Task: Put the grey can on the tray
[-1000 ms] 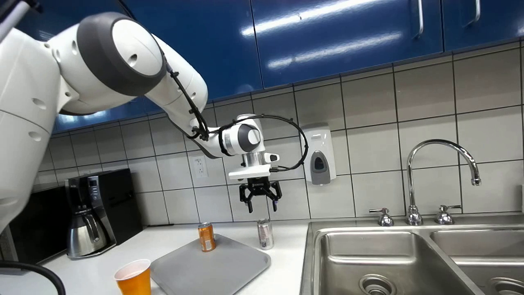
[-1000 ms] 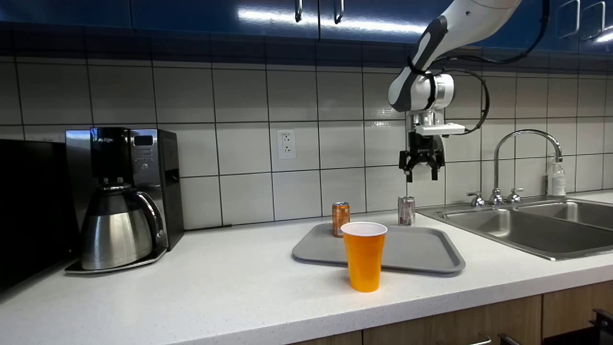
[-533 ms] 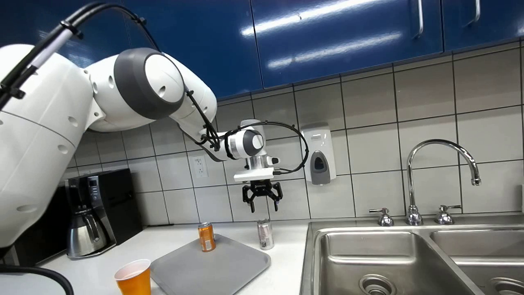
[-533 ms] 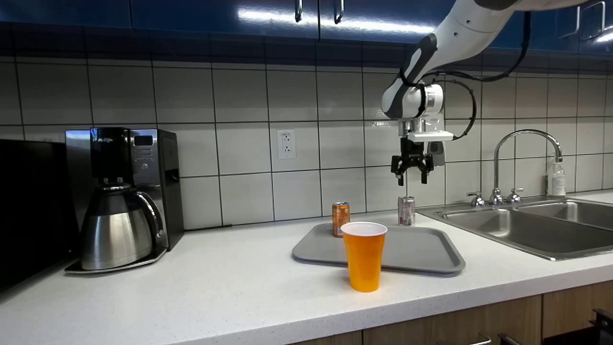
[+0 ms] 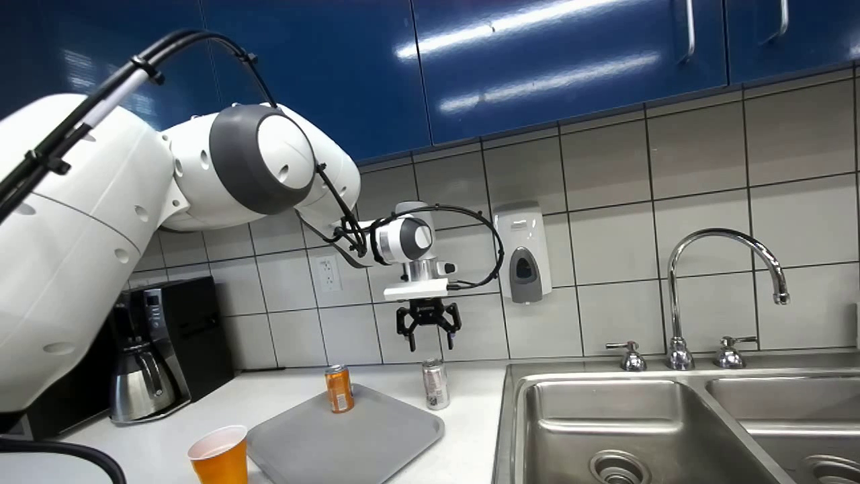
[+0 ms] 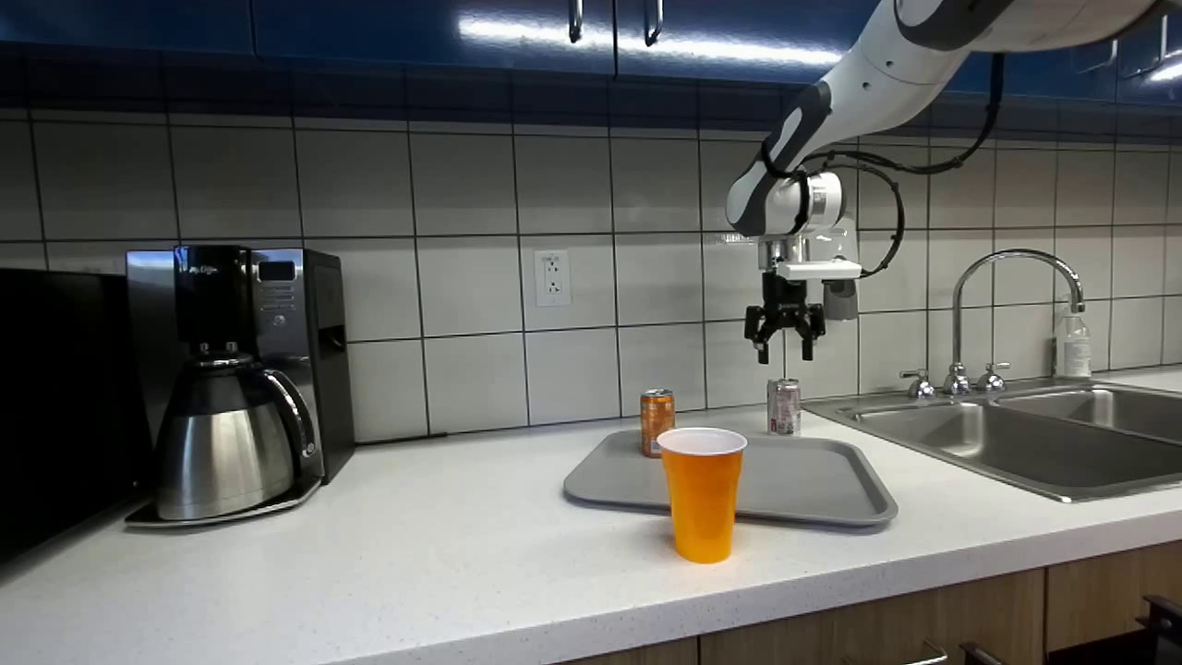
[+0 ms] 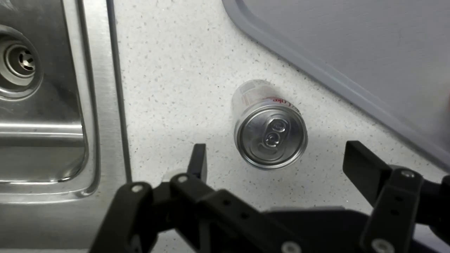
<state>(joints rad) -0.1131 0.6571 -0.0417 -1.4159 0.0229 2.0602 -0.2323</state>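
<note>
Gripper (image 5: 431,345), jaws apart, hangs above the grey can (image 7: 270,137) | Can upright on the counter (image 7: 175,88), just beside the tray (image 7: 369,45) | Advice: centre over it, descend straight, squeeze lightly; it may dent

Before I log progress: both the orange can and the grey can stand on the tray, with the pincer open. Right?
No: the wrist view shows the grey can on the counter beside the tray. The orange can is on the tray; the pincer is open.
</note>
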